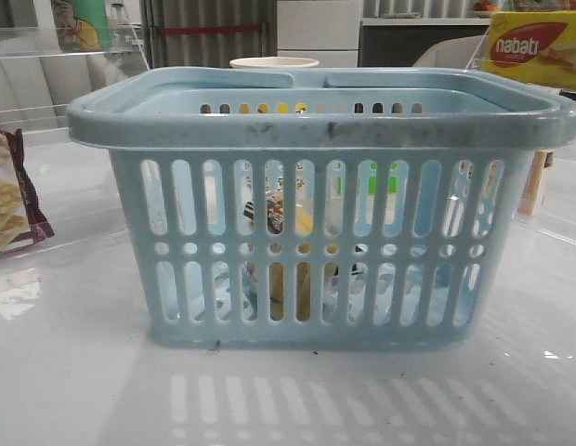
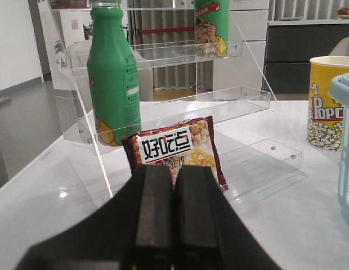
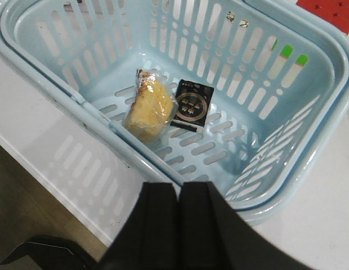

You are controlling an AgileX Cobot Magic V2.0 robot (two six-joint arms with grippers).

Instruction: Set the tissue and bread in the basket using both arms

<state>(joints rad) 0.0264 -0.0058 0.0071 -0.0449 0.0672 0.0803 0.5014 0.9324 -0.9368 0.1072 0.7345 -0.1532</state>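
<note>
Basket [image 3: 309,140] holds bread [image 3: 146,109] and tissue pack [image 3: 191,104]; both our grippers, left [image 2: 173,185] and right [image 3: 179,197], pinched closed, empty; we judge retreat clear of rim

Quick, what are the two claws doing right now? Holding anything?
Left gripper: closed, holding nothing, facing a snack packet.
Right gripper: closed, holding nothing, above the basket, where the bread lies.

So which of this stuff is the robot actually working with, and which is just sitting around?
Job:
basket
wrapped bread, in it
black tissue packet, beside the bread

Lying about:
green bottle
snack bag
popcorn cup
Nabati box
</note>
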